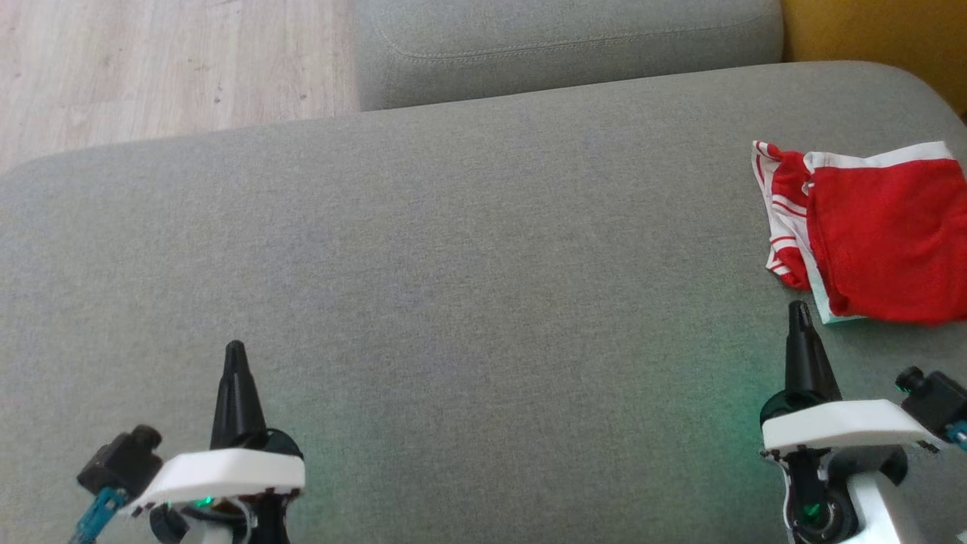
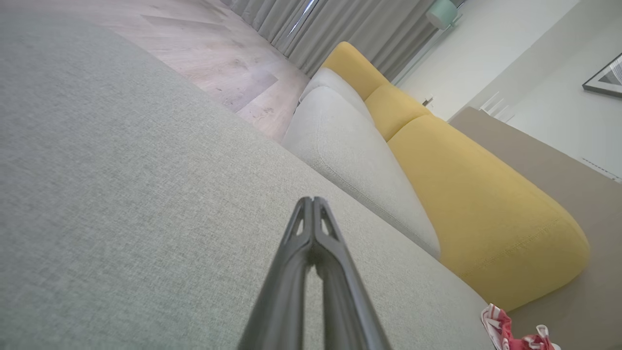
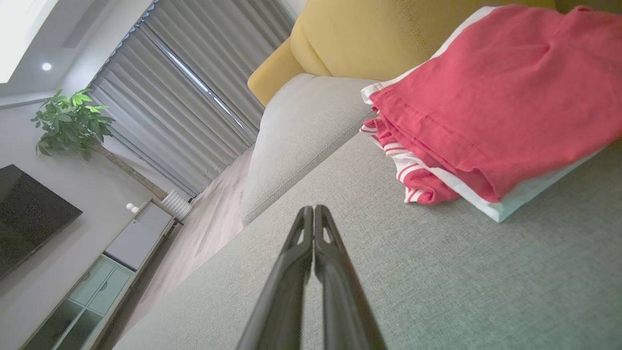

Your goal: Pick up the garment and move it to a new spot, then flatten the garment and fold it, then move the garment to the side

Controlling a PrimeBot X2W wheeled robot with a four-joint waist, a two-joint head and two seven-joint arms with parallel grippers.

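The garment (image 1: 884,242), red with white trim and a red-and-white striped part, lies folded in a thick bundle at the far right of the broad grey seat cushion (image 1: 468,249), its right end running off the head view's edge. In the right wrist view its layers stack up, a white hem at the bottom resting on the cushion. The right gripper (image 1: 798,310) is closed on nothing, fingers pressed together, its tip just beside the near left corner of the garment but apart from it. The left gripper (image 1: 235,351) is likewise closed and empty, over bare cushion well away from the garment. Beyond the seat are a second grey cushion (image 1: 566,45) and a yellow backrest (image 2: 461,194), with pale wooden floor (image 1: 166,68) to the left.
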